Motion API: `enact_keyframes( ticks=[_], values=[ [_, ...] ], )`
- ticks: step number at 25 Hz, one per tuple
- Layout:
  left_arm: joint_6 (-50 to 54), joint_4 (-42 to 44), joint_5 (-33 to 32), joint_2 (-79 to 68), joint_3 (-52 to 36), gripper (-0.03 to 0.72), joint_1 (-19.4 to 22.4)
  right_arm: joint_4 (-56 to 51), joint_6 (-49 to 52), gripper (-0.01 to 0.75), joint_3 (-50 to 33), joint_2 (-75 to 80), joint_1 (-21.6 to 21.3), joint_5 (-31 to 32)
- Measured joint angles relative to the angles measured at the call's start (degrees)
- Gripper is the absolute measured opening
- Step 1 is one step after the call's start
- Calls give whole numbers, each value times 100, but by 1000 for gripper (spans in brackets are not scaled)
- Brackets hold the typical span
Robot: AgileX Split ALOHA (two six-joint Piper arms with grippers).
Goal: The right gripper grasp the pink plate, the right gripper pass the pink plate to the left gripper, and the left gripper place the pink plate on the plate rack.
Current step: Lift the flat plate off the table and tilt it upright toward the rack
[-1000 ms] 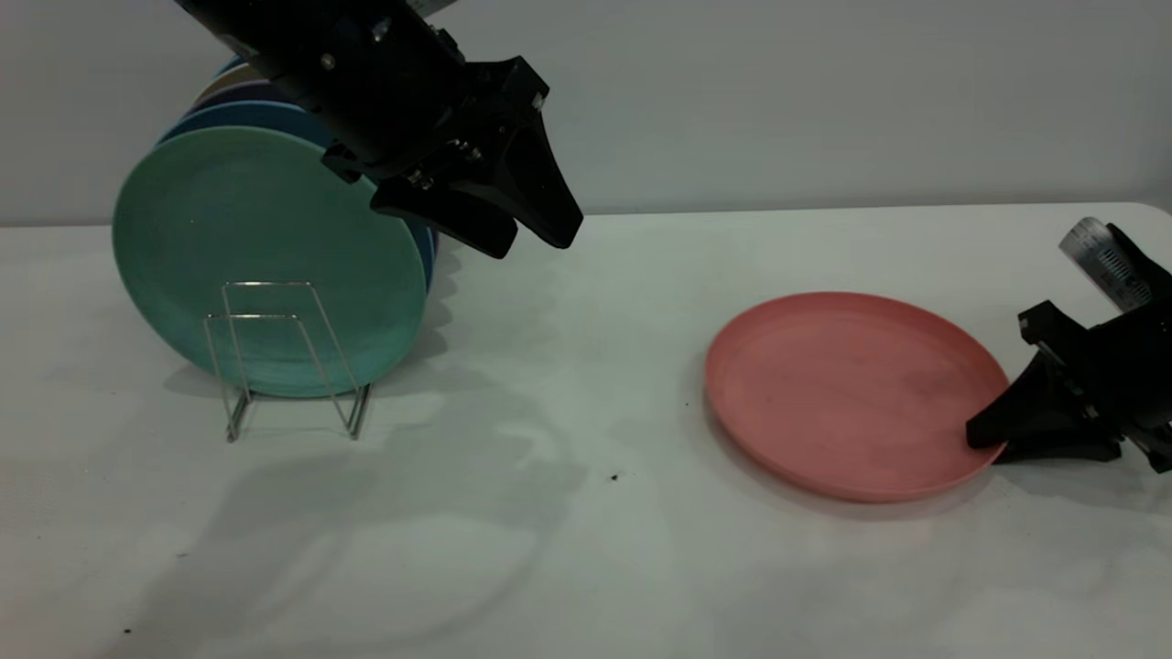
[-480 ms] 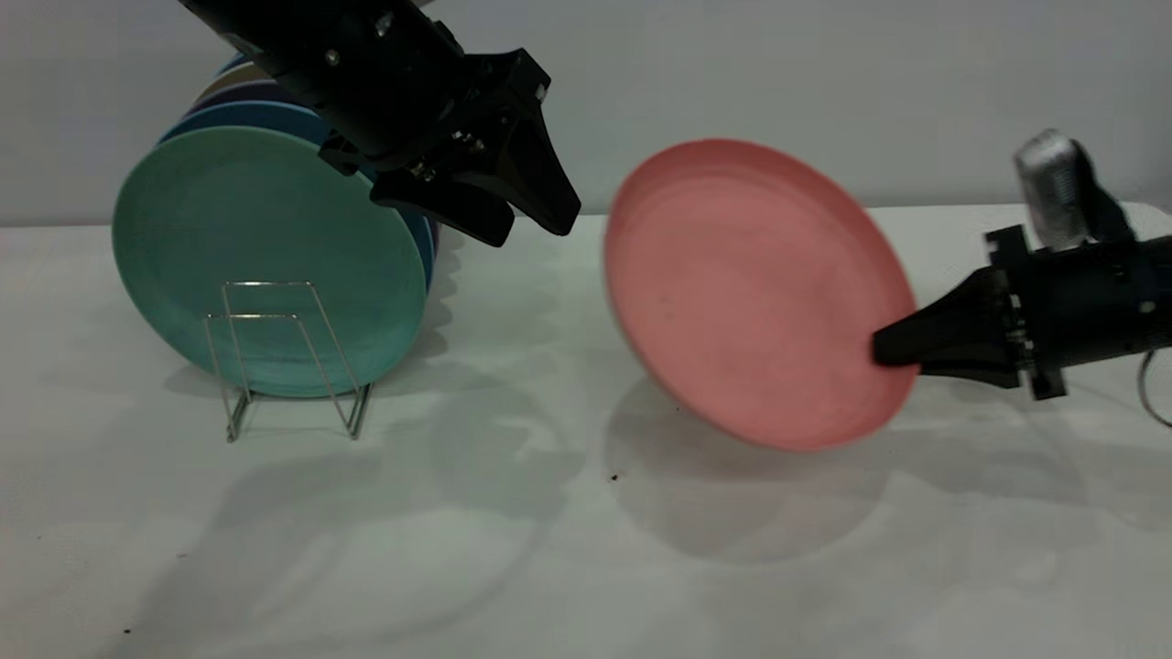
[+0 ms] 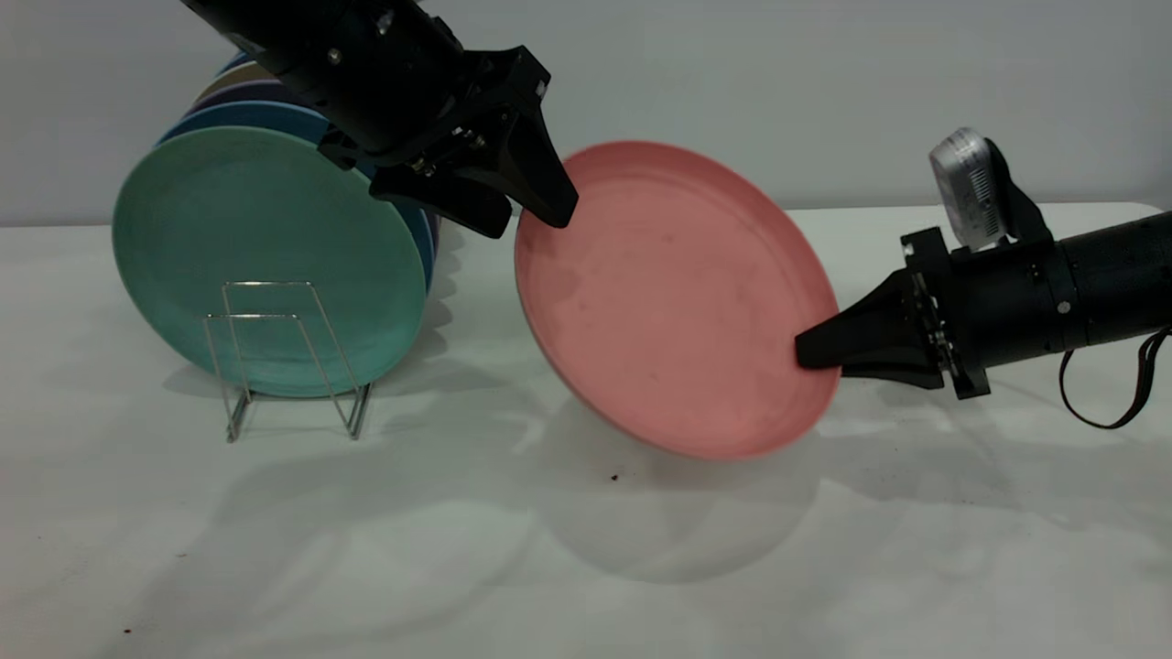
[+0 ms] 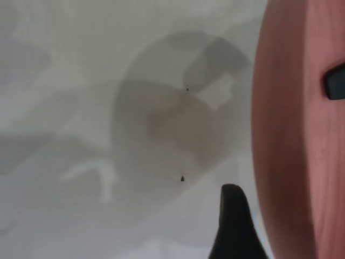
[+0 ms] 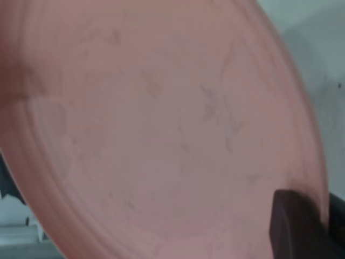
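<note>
The pink plate [image 3: 673,297] is off the table, tilted nearly upright, its face toward the camera. My right gripper [image 3: 810,352] is shut on its lower right rim; in the right wrist view one finger [image 5: 295,229] lies on the plate's face [image 5: 161,129]. My left gripper [image 3: 529,220] is open above the table, with its fingertips at the plate's upper left rim. In the left wrist view one finger [image 4: 233,226] shows beside the plate's edge [image 4: 285,135]; the other's tip shows over the plate's face. The plate rack [image 3: 275,357] stands at the left.
A teal-green plate [image 3: 256,238] stands upright in the rack behind the two front wire loops, with blue and other plates [image 3: 247,114] stacked behind it. The white table [image 3: 586,567] runs to the wall behind.
The right gripper has lifted the pink plate off the table, tipped it upright and carried it left to the left gripper's fingertips. The left gripper has barely moved.
</note>
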State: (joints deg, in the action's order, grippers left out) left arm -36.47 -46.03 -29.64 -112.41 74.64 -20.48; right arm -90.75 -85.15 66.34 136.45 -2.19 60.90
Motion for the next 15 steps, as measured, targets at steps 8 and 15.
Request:
enact_keyframes(
  ticks=[8, 15],
  values=[
    [0, -116, 37, -203, 0, 414, 0, -22, -76, 19, 0, 0, 21, 287],
    [14, -483, 168, -288, 0, 134, 0, -16, -94, 22, 0, 0, 56, 276]
  ],
)
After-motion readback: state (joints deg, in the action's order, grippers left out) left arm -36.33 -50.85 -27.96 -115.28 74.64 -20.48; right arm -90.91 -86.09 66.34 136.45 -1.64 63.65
